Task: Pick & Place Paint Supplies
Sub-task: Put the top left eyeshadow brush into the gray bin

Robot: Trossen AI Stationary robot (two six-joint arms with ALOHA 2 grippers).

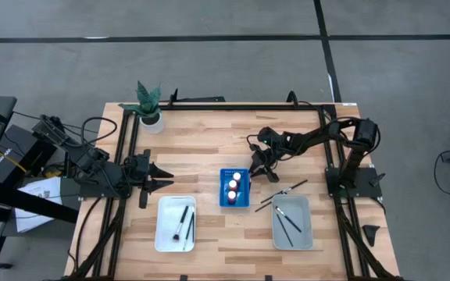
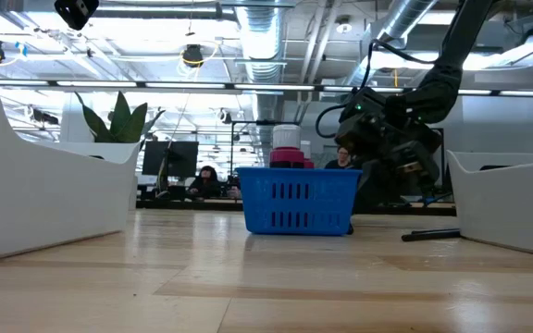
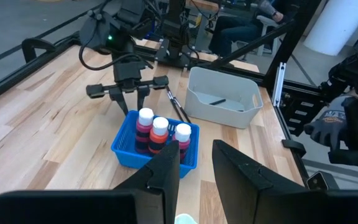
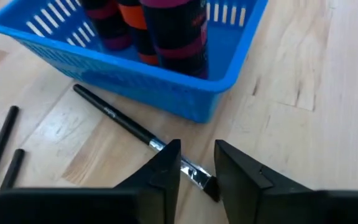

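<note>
Three paint bottles (image 1: 233, 185) in rack (image 1: 244, 201); brush (image 4: 123, 124) apparently just beside it.

Both arms are black throughout, built of slim tube-like links joined by chunkier rounded joints, with black cables looping loosely along them. The left arm (image 1: 92, 168) carries a wider, boxy wrist block. The right arm (image 1: 319, 139) rises from a squat dark base (image 1: 355, 181) at about three o'clock on the table. A small green light glows on its wrist housing. Each gripper's fingers (image 4: 166, 168) are flat, angular, matt black wedges.
</note>
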